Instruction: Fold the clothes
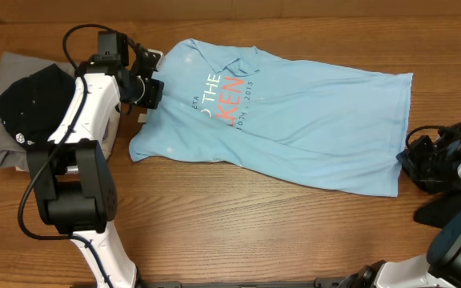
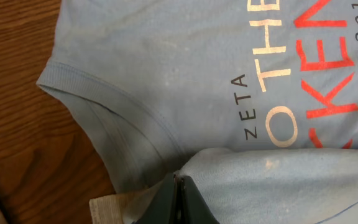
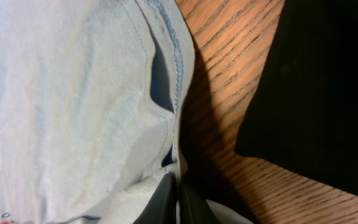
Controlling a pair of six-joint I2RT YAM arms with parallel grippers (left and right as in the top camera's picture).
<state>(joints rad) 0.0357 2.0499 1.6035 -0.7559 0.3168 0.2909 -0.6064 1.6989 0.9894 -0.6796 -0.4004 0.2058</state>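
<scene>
**Operator:** Report the left tool (image 2: pixel 178 190).

**Technician:** Clenched. Its tips meet on a raised fold of the light-blue T-shirt (image 1: pixel 310 120), at the printed end of the garment. The bite looks thin. Judged risk: the fold slides out as soon as the arm lifts.

**Operator:** What lies just beside those tips?

**Technician:** A beige strip (image 2: pixel 107 205) shows beneath the shirt, next to the tips. If it is caught in the same pinch, it travels with the fold. Whether it is caught cannot be told.

**Operator:** The right tool (image 3: pixel 178 196)?

**Technician:** Also clenched, on the stitched hem (image 3: pixel 178 62) at the opposite end. Two layers part just ahead of the tips, so the tool may hold one layer only. The loose layer would then sag and spoil the fold line.

**Operator:** Beyond the tools?

**Technician:** Between them the shirt rests on the worktop (image 1: pixel 238 232), creased and not fully flat. Unequal lift by the two arms would stretch or skew it. Behind the left tool, well apart from the right one, a black garment (image 1: pixel 34 100) sits on a grey garment (image 1: pixel 10 64). A wide swing of the left arm could drag that pile. Off to the side of the right tool is a black shape (image 3: pixel 316 93); what it is cannot be told.
</scene>
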